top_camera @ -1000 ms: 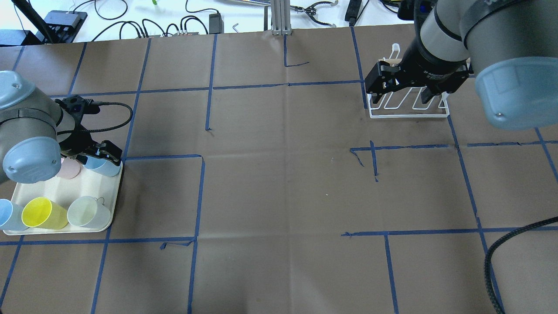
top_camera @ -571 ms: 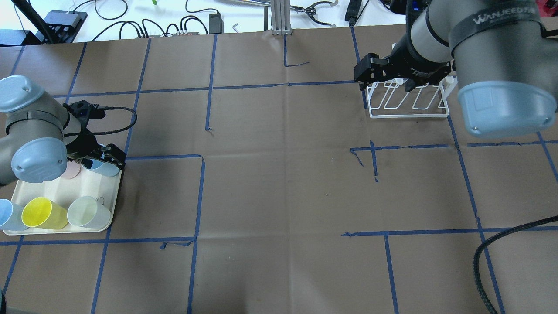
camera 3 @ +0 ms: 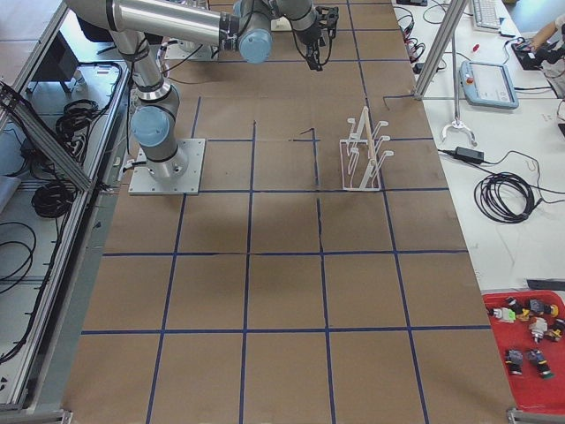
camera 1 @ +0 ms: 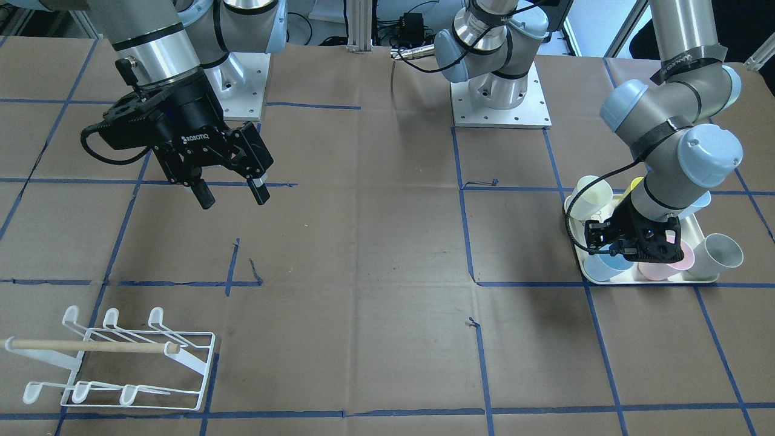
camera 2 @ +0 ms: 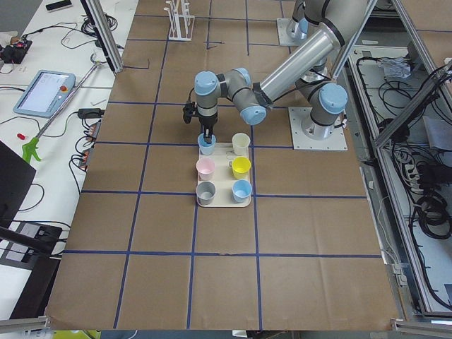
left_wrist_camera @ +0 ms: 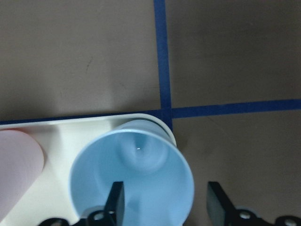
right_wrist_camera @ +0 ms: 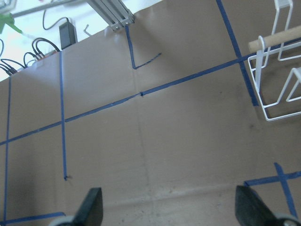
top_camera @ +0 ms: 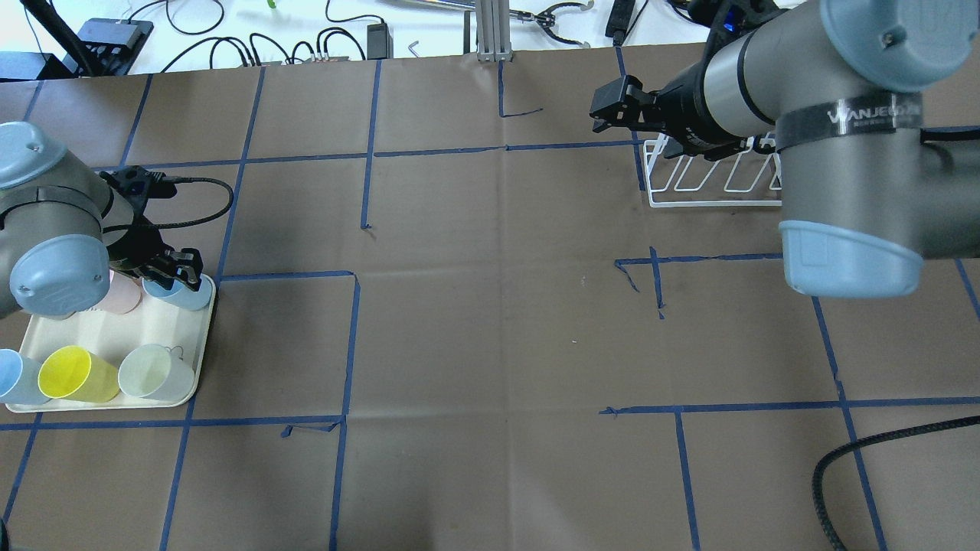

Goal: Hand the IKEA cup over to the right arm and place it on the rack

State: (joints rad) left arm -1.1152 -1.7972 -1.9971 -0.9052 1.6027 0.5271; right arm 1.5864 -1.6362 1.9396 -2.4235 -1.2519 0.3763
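A light blue IKEA cup (left_wrist_camera: 136, 179) stands upright in the far right corner of the cream tray (top_camera: 107, 329); it also shows in the overhead view (top_camera: 182, 295). My left gripper (left_wrist_camera: 167, 205) is open, one finger inside the cup and one outside its rim, with a gap left; it shows in the overhead view (top_camera: 174, 269) and the front view (camera 1: 629, 248). My right gripper (camera 1: 233, 197) is open and empty, in the air left of the white wire rack (top_camera: 712, 180) in the overhead view. The rack (camera 1: 121, 363) with its wooden dowel stands empty.
The tray also holds a pink cup (top_camera: 119, 295), a yellow cup (top_camera: 73, 373), a pale cup (top_camera: 153, 373) and another blue cup (top_camera: 15, 376). Blue tape lines cross the brown table cover. Cables and gear lie along the far edge (top_camera: 230, 30).
My right arm has swung from over the rack to its left, toward the table's middle. My left gripper stays over the blue cup with small shifts.
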